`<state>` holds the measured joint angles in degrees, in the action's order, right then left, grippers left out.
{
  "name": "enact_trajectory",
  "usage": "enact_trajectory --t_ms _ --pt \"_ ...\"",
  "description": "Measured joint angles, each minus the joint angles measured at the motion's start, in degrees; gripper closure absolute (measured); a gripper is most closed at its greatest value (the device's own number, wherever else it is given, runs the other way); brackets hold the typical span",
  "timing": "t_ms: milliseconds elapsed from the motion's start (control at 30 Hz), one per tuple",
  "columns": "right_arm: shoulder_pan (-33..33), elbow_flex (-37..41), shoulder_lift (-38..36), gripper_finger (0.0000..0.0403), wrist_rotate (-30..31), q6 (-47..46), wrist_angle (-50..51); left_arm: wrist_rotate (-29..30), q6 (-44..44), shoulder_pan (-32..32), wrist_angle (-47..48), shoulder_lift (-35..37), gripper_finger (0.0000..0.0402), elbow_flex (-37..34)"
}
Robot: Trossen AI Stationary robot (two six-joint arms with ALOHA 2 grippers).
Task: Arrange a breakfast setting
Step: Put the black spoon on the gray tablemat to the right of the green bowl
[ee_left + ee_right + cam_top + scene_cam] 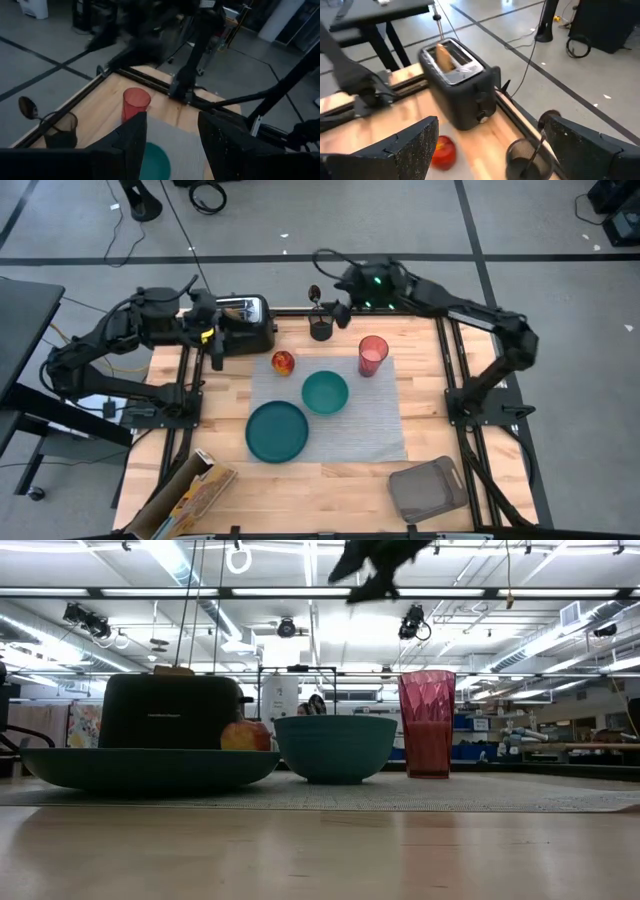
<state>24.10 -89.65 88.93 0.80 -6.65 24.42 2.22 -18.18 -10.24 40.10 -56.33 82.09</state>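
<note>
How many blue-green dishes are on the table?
2. The big plate sits on the grey placemat's near-left corner. The smaller bowl sits in the mat's middle, just behind the plate, beside the apple. I can't see any hidden ones.

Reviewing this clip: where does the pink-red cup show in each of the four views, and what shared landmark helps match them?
High view: the pink-red cup stands at the placemat's far right corner.
Low view: cup right of centre, beside the teal bowl.
Left wrist view: cup just left of centre, beyond that gripper's fingers.
Right wrist view: not in it.
Shared landmark: the teal bowl next to the cup; the right wrist view shows the apple and toaster instead.
</note>
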Motion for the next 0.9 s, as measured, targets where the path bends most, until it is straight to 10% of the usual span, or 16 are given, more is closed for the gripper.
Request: enact_trajectory --t_ms 367,900 --pt "16.4 -0.8 18.0 0.0037 -22.3 7.4 -16.1 8.4 0.9 -2.4 -5.9 -3.8 0.0216 0.0" --pt "20.8 -11.9 36.8 0.0081 -29.9 6.6 -17.9 8.5 -0.9 -10.0 -14.0 -12.7 0.0216 0.0"
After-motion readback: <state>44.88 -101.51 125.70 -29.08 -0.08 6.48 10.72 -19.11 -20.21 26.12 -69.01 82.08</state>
